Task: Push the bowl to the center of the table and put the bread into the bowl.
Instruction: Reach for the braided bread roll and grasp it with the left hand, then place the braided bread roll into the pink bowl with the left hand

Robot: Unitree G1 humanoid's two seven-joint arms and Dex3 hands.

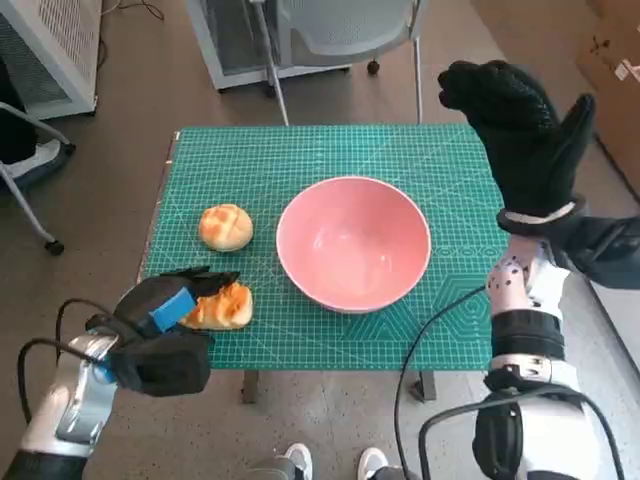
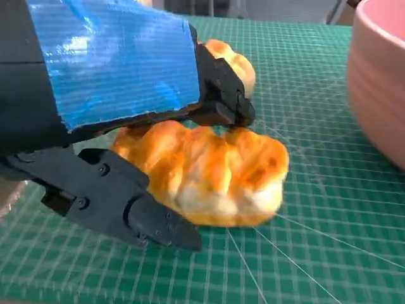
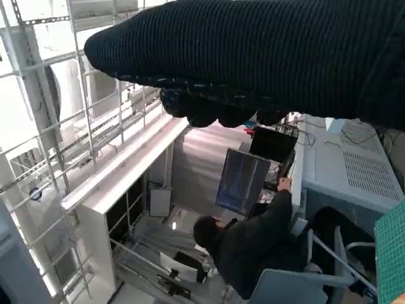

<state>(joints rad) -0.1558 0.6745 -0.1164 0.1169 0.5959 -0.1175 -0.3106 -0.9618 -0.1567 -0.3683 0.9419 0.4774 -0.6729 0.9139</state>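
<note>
**On the green mat: 1 bread in the left hand, bowl at centre**

At the table's middle sits the pink bowl (image 1: 353, 243), upright and with nothing inside it, on the green cutting mat (image 1: 300, 150) that covers the tabletop.

At about 9 o'clock from the bowl, just clear of its rim, lies a round bread roll (image 1: 226, 227), untouched. At about 8 o'clock from the bowl, near the mat's front edge, lies a second bread, the golden loaf (image 1: 222, 306). The left hand (image 1: 165, 325) has its fingers set around this loaf: in the left wrist view 1 black finger (image 2: 221, 95) rests on top of the loaf (image 2: 209, 171) and another (image 2: 120, 202) lies low along its side, close to the mat, so the loaf sits between them. It is not lifted off the mat.

At about 2 o'clock from the bowl, the right hand (image 1: 520, 125) is raised above the table's far right corner, gloved fingers spread and pointing up, holding nothing.

Beyond the table, at 12 o'clock, stands a grey chair (image 1: 340, 30). The right wrist view looks past the glove (image 3: 266, 57) to a person (image 3: 253, 240) seated at a monitor (image 3: 242, 180).
</note>
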